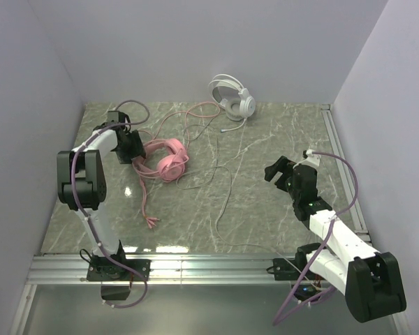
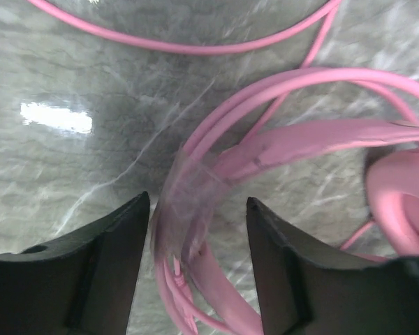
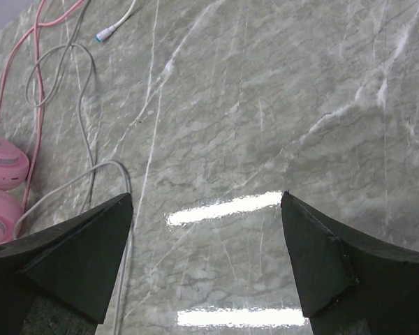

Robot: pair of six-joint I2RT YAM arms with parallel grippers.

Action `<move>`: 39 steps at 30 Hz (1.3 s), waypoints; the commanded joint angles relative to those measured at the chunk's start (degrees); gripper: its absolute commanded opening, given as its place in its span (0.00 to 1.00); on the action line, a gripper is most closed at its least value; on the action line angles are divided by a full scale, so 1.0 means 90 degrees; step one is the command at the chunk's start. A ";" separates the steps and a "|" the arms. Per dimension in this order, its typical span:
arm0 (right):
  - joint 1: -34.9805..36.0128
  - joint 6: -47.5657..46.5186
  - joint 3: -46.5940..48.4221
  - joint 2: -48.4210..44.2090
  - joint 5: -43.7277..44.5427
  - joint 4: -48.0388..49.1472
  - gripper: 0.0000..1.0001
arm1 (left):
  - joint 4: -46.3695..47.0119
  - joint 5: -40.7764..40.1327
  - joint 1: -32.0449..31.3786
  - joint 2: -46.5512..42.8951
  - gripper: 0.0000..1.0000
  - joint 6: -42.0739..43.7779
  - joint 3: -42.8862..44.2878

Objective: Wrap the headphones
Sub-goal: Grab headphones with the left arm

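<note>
On the left, the left gripper (image 1: 129, 145) has its fingers apart on both sides of the headband of the pink headphones (image 1: 164, 159), which lie on the bench (image 1: 265, 139) with their cable (image 1: 145, 202) loose. The white headphones (image 1: 232, 98) lie at the back, and on the right the right gripper (image 1: 279, 171) hangs with fingers wide apart. I judge the step is taking the pink headset, so next the fingers must close firmly on the band.

No text, label or number is readable anywhere (any view) — none.
</note>
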 commanded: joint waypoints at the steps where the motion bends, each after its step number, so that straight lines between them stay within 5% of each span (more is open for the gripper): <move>1: -0.0009 -0.0087 0.0302 0.0027 -0.0042 0.0244 0.93 | -0.0130 0.0292 0.0015 0.0387 0.61 0.0203 0.0176; 6: -0.0019 -0.0087 0.0331 0.0085 -0.0042 0.0224 0.93 | -0.0217 0.0410 0.0015 0.0573 0.58 0.0184 0.0215; 8: -0.0009 -0.0087 0.0331 0.0105 -0.0032 0.0224 0.93 | -0.0296 0.0284 0.0015 0.0642 0.50 0.0145 0.0284; 12: -0.0019 -0.0097 0.0332 0.0105 -0.0003 0.0205 0.93 | -0.0286 0.0303 0.0015 0.0545 0.22 0.0077 0.0245; 13: -0.0009 -0.0097 0.0331 0.0076 0.0006 0.0195 0.93 | -0.0276 0.0293 0.0015 0.0496 0.06 0.0067 0.0216; 14: -0.0019 -0.0097 0.0331 0.0075 0.0026 0.0185 0.93 | -0.0247 0.0302 0.0015 0.0437 0.01 0.0038 0.0187; 17: -0.0019 -0.0097 0.0351 0.0075 0.0065 0.0146 0.93 | -0.0169 -0.0008 -0.0063 0.0028 0.00 -0.0060 0.0050; 21: -0.0019 -0.0106 0.0361 -0.0002 0.0104 0.0107 0.93 | -0.0120 -0.1567 -0.0569 -0.0937 0.00 -0.0255 -0.0155; 29: -0.0009 -0.0155 0.0165 -0.0266 -0.0052 0.0371 0.94 | 0.0212 -0.2040 -0.1088 -0.2373 0.00 -0.0548 -0.0634; 35: -0.0019 -0.0155 0.0107 -0.0442 0.0046 0.0380 1.00 | -0.0471 -0.3924 -0.1313 -0.2922 0.00 -0.1974 -0.0673; 39: 0.0010 -0.0204 -0.0010 -0.0472 -0.0266 0.0624 1.00 | 0.0123 -0.2894 -0.1313 -0.3234 0.00 -0.1332 -0.0994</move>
